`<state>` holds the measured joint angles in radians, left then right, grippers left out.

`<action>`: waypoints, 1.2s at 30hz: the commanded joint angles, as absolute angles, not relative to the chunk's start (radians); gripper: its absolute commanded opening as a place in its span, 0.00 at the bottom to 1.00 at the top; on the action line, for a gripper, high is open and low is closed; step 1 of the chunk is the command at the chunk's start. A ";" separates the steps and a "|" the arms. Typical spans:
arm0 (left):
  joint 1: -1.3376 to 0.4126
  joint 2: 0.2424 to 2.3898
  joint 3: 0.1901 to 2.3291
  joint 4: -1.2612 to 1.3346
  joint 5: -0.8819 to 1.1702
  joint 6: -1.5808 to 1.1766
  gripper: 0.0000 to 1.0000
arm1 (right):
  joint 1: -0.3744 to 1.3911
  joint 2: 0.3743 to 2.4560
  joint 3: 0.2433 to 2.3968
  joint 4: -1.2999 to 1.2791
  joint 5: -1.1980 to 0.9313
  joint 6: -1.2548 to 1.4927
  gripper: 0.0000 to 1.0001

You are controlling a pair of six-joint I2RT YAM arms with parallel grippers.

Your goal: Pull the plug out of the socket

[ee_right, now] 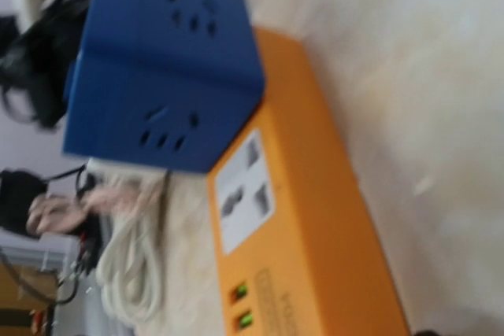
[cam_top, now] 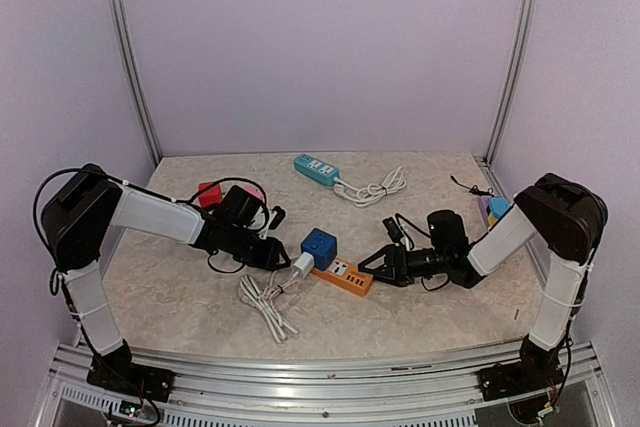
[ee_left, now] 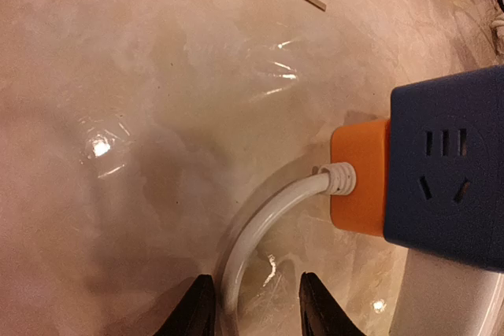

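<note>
An orange power strip lies in the middle of the table, with a blue cube plug sitting on its left end. The left wrist view shows the strip's end, the cube and the strip's white cable. My left gripper is open; its fingertips straddle the cable just left of the strip. My right gripper is at the strip's right end with its jaws apart. The right wrist view is blurred, with the cube and the strip close and its own fingers hidden.
A coiled white cable lies in front of the strip. A teal power strip with a white cord lies at the back. A red block is behind my left arm. Coloured objects are at the right.
</note>
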<state>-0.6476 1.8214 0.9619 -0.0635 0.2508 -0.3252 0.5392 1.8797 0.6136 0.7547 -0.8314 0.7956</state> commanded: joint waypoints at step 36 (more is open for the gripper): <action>-0.803 1.489 0.718 0.159 0.137 -0.265 0.72 | 0.803 1.652 1.020 -0.079 -0.250 0.147 0.82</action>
